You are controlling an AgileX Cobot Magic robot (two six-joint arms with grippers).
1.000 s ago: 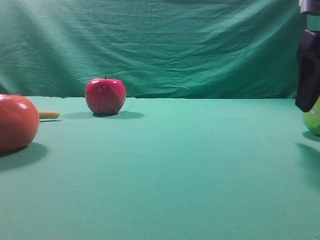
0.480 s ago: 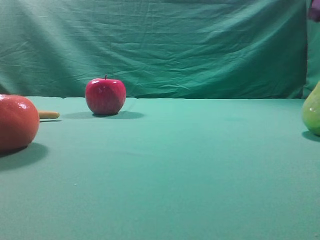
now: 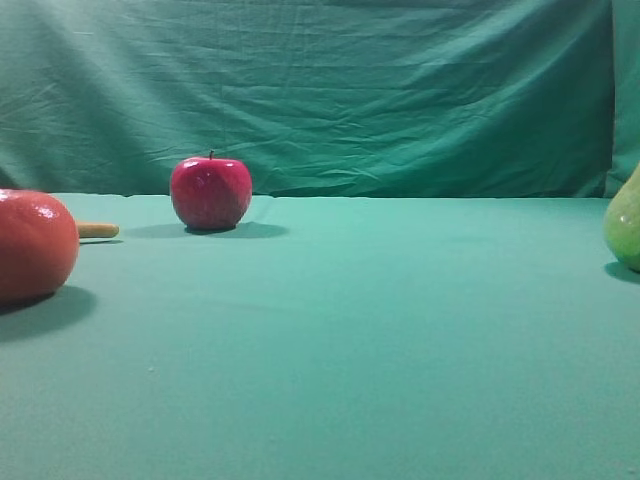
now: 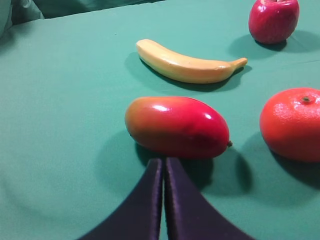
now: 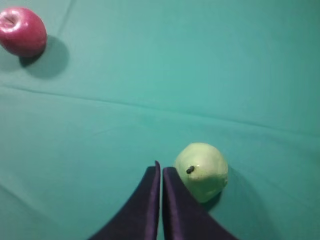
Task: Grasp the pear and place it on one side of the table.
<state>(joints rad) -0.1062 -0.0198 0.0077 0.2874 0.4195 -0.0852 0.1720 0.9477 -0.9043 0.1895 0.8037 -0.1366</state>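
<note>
Pear (image 5: 202, 171) stands free on table (image 5: 200, 75); right jaws (image 5: 161, 170) pressed together above it, left jaws (image 4: 164, 167) closed too, at the mango.

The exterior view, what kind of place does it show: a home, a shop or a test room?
Most likely a staged test setup, not a home or shop. A green table meets a wrinkled green cloth backdrop, and only loose fruit stands on it: an apple, a pear, an orange, a banana and a mango.
</note>
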